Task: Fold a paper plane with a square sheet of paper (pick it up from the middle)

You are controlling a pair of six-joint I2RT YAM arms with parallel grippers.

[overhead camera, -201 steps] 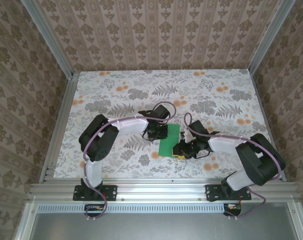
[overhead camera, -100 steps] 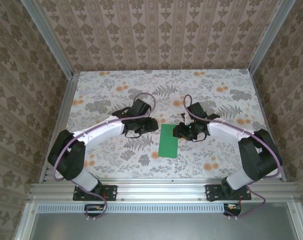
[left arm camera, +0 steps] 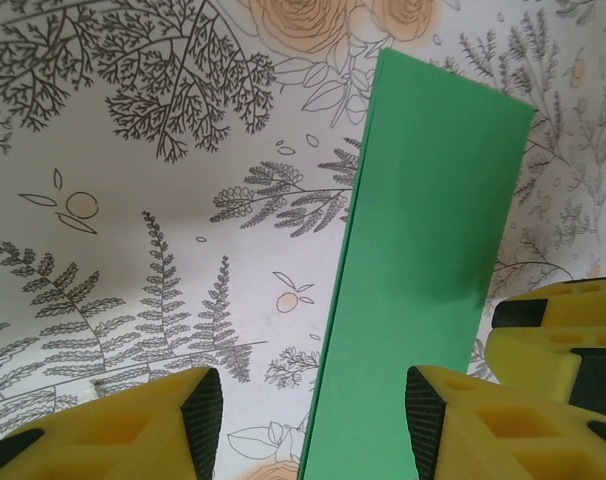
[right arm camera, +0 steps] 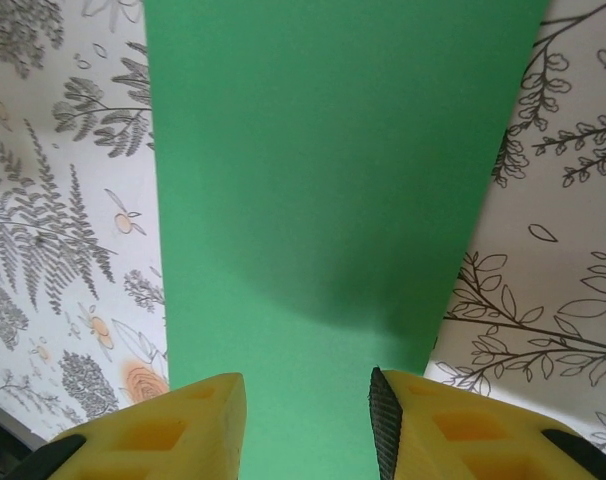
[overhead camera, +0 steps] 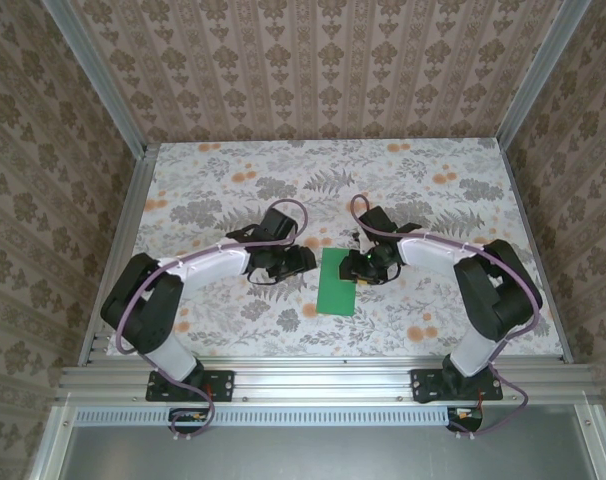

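Note:
The square sheet of paper (overhead camera: 335, 290) lies flat on the flowered table, bright green and folded into a long narrow rectangle, not a paper plane. My left gripper (overhead camera: 303, 262) hovers open just left of its far end. In the left wrist view the paper (left arm camera: 423, 260) has its folded left edge running between the fingers of the left gripper (left arm camera: 311, 425). My right gripper (overhead camera: 362, 267) stands open over the far right corner. In the right wrist view the green paper (right arm camera: 333, 150) spreads below the right gripper (right arm camera: 306, 425), whose jaws hold nothing.
The table (overhead camera: 233, 190) has a fern and orange flower print, with aluminium rails along its sides and patterned walls around it. A yellow finger (left arm camera: 553, 335) of the right gripper shows close beside the paper in the left wrist view.
The left gripper opened, rose and moved a little left. The right gripper moved from the paper's near end to its far end and opened a little. The paper now lies flat.

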